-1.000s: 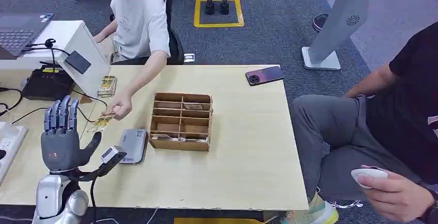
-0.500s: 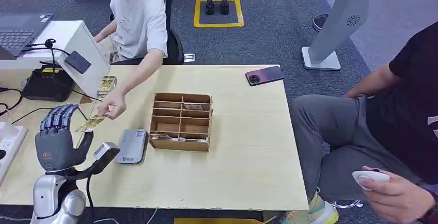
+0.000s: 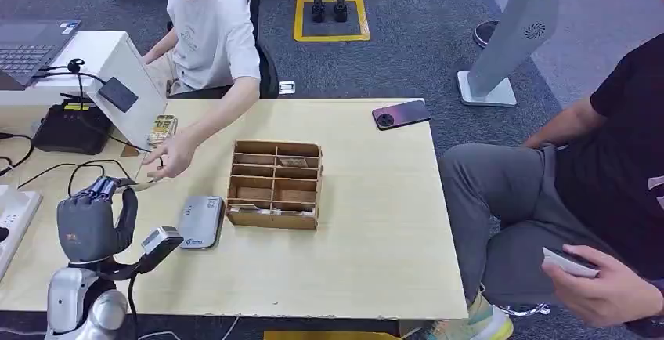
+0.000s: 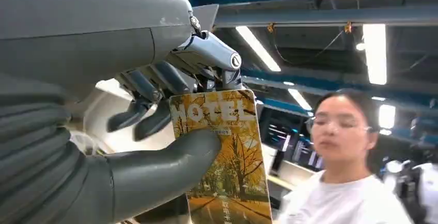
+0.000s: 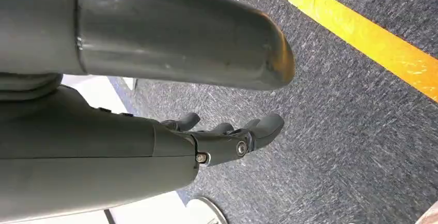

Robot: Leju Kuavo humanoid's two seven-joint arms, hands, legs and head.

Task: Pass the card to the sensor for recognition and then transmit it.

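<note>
Head and wrist views at the moment of card handover. The left hand [image 3: 92,218] is raised over the near left part of the tabletop [image 3: 376,254], to the left of the grey sensor [image 3: 201,221]. In the left wrist view this hand [image 4: 155,131] grasps the card [image 4: 227,162], printed with yellow autumn trees and the word HOTEL, between the thick thumb pressed on its face and the darker fingers [image 4: 150,79] curled behind its upper edge. In the head view the card's edge is barely distinguishable above the hand. A seated person's hand [image 3: 167,158] reaches across the tabletop and sits just beyond the left hand, above and left of the sensor; contact with the card cannot be determined. The sensor lies flat on the tabletop, immediately left of the wooden compartment box [image 3: 275,183]. A phone [image 3: 400,113] lies far beyond the sensor, near the tabletop's far right edge. The right hand [image 5: 227,133] hangs above grey carpet [image 5: 351,131], fingers loosely curled and grasping nothing.
</note>
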